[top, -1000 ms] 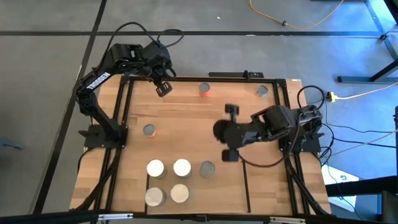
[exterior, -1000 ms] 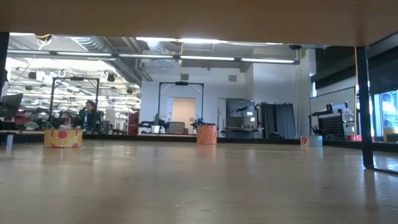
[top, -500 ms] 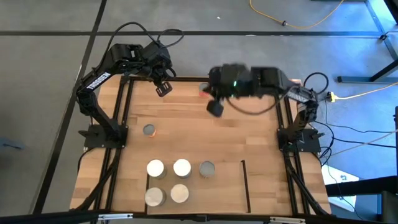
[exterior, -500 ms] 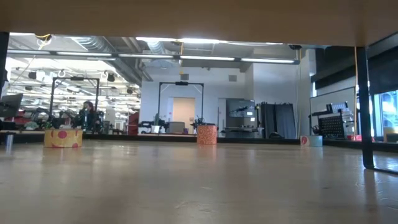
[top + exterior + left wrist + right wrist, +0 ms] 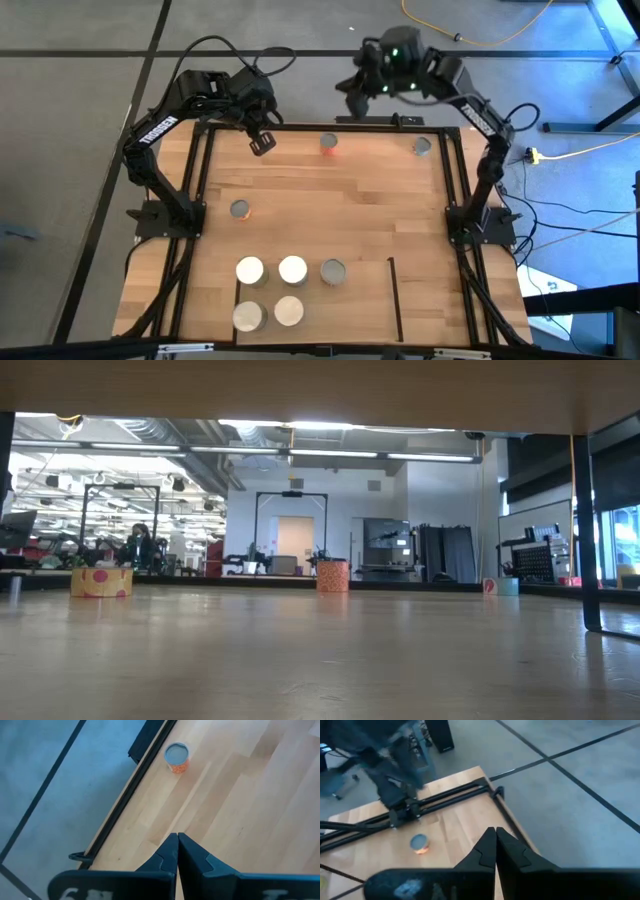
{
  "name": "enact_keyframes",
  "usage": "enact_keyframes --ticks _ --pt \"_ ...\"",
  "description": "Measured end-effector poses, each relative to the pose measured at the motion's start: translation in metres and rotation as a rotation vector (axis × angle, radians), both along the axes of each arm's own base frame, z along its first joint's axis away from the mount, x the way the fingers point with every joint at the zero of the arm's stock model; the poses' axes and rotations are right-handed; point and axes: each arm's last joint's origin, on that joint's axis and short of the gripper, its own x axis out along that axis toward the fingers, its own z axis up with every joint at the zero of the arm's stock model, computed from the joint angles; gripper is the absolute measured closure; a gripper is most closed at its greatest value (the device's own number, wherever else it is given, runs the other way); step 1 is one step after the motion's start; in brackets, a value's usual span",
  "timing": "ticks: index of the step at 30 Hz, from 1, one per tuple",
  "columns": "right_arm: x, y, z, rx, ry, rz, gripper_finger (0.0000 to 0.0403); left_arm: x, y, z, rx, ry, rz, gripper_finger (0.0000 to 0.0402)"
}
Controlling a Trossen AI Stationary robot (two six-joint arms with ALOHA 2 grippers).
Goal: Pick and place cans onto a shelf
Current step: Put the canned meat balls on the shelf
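Right arm has swung away from mid-table over the last second and now reaches past the far edge; right gripper point(image 5: 352, 92) hangs out beyond the table's far rail, fingers clenched together with nothing between them (right wrist view shows the tips touching point(image 5: 495, 851)). Nothing else has shifted.

Left gripper point(image 5: 263, 143) hovers over the far-left corner of the tabletop point(image 5: 340, 210), also clamped closed and empty; the tips meet in the left wrist view point(image 5: 177, 849).

Cans, high view:
- four pale-topped cans in a tight two-by-two block on the shelf point(image 5: 340, 315) at the near-left: point(image 5: 250, 270), point(image 5: 292, 268), point(image 5: 248, 316), point(image 5: 289, 311)
- grey-topped can point(image 5: 333, 271) just beside that block on its right, about level with the shelf's far edge
- grey-topped can with orange at its base point(image 5: 239, 209) alone on the left side of the table, well apart from the rest
- orange can point(image 5: 329, 143) at the far edge, centre
- grey-topped can point(image 5: 422, 146) near the far-right corner

Left wrist view catches a single grey-topped orange can point(image 5: 176, 758) close to the black side rail. Right wrist view catches another one point(image 5: 419, 842) near the table frame.

Low view: three cans on the wood surface and the room behind.
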Motion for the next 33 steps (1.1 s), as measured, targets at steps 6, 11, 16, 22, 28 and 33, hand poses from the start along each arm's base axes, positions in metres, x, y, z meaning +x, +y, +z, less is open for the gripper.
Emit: enact_keyframes --ticks 6,11,16,22,28,33 --pt "-0.013 -0.042 -0.007 0.012 -0.014 0.027 0.0397 0.000 0.000 0.000 -0.026 -0.029 0.063 0.0401" --pt "-0.017 -0.071 -0.020 0.034 0.000 0.054 0.0397 -0.001 0.001 0.000 -0.011 -0.043 0.147 0.0401" --pt "-0.013 -0.097 -0.041 0.110 0.006 0.103 0.0397 -0.001 0.002 0.000 -0.009 -0.055 0.189 0.0401" --pt "0.005 -0.119 -0.076 0.212 0.049 0.142 0.0397 -0.001 0.002 0.000 -0.014 -0.064 0.207 0.0401" --pt "0.019 -0.131 -0.110 0.338 0.143 0.070 0.0397 -0.001 0.002 0.001 -0.014 -0.064 0.210 0.0401" --pt "0.031 -0.135 -0.141 0.406 0.286 -0.051 0.0397 -0.001 0.002 0.001 -0.014 -0.065 0.211 0.0401"
